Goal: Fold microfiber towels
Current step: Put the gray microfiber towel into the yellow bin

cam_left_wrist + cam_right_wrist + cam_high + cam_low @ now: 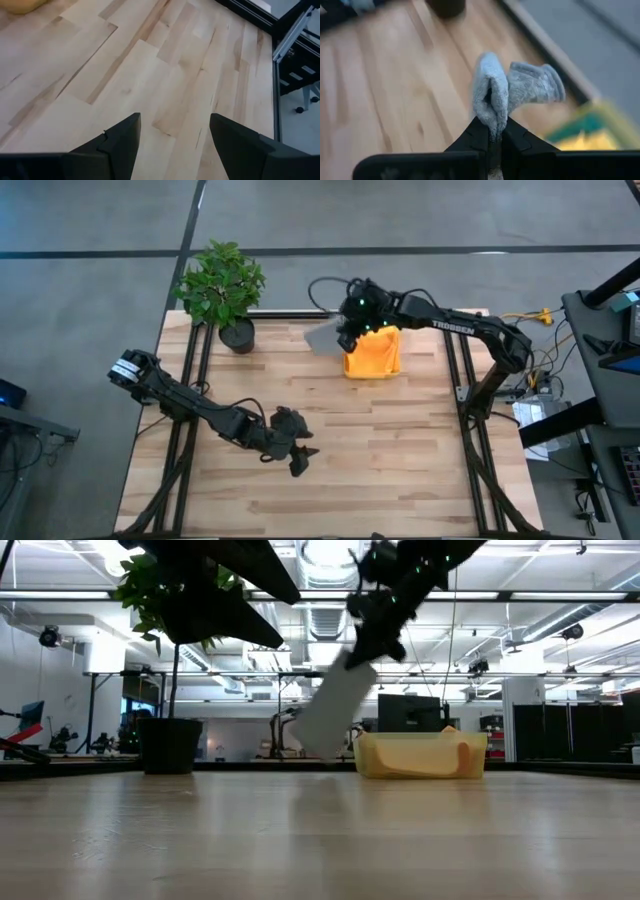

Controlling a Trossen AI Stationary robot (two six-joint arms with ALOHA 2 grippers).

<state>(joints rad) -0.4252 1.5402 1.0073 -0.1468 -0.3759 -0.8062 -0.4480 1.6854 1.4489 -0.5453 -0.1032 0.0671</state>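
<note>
My right gripper (346, 338) is at the table's far side, just left of the yellow bin (420, 756), shut on a light grey microfiber towel (335, 710) that hangs from it. The bin holds more cloth: orange (372, 352) shows from above and a teal strip (580, 131) in the right wrist view. My left gripper (302, 460) stands open over bare wood near the table's middle, nothing between its fingers (125, 137). My right gripper pinches a bunched fold of the grey towel (491, 107) between its two fingers, and some cloth sticks out past the fingertips. The fingers slant down from the table's right. The towel hangs slack below and to the left, its lower end (318, 748) just above the table.
A potted plant (225, 290) stands at the far left corner, left of the hanging towel. Black frame rails (195, 370) run along the table's left and right sides. Bare wood (380, 450) lies between the two arms and toward the near edge.
</note>
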